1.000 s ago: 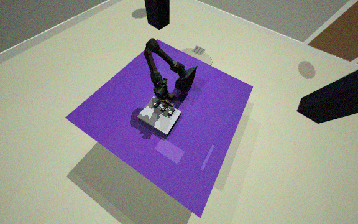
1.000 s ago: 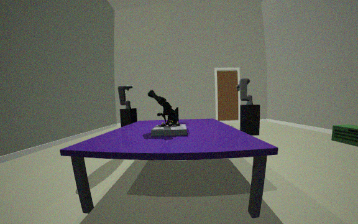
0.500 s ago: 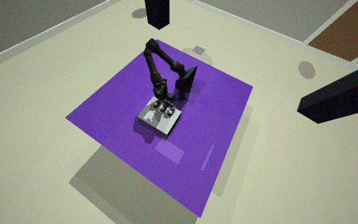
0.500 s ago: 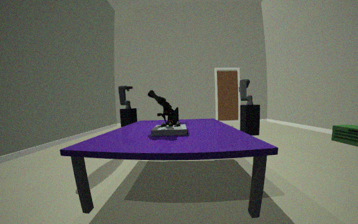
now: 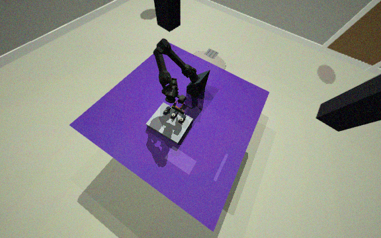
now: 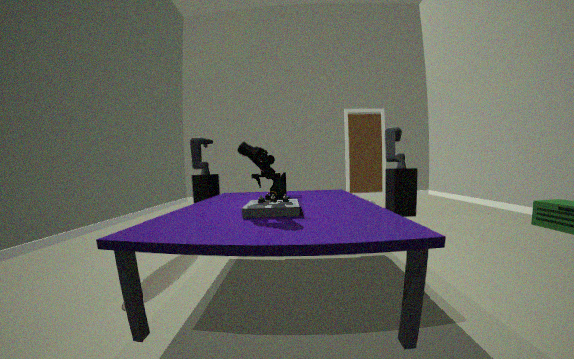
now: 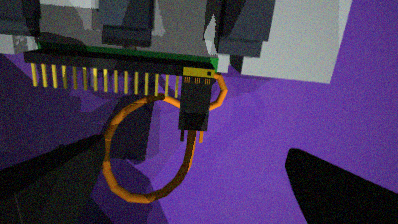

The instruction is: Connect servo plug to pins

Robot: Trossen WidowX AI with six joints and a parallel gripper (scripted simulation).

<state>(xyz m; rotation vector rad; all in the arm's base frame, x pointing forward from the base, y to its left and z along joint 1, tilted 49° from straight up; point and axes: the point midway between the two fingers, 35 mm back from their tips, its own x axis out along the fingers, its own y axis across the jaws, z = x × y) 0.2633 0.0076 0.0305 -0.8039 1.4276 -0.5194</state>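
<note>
The dark flat plug point(image 7: 194, 102) stands square to the row of brass pins point(image 7: 126, 82) in the wrist view. Its front end reaches the yellow band point(image 7: 192, 71) on the holder's edge, at the right end of the row. No bare pin shows between plug and band. The band's dark dot is at its right end; an orange wire stub leaves the plug's rear on that same side. The orange-brown lead point(image 7: 132, 198) loops left behind the plug. My gripper point(image 7: 198, 151) point(image 5: 176, 100) is open, one finger well to each side of the plug, touching neither side.
The pale holder block point(image 7: 300, 50) point(image 5: 180, 137) point(image 6: 272, 212) carries several dark parts on top. It stands on the purple table point(image 5: 121, 125) point(image 6: 167, 231). The visible bare pins left of the plug look straight and evenly spaced. The lead loop lies close to the left finger.
</note>
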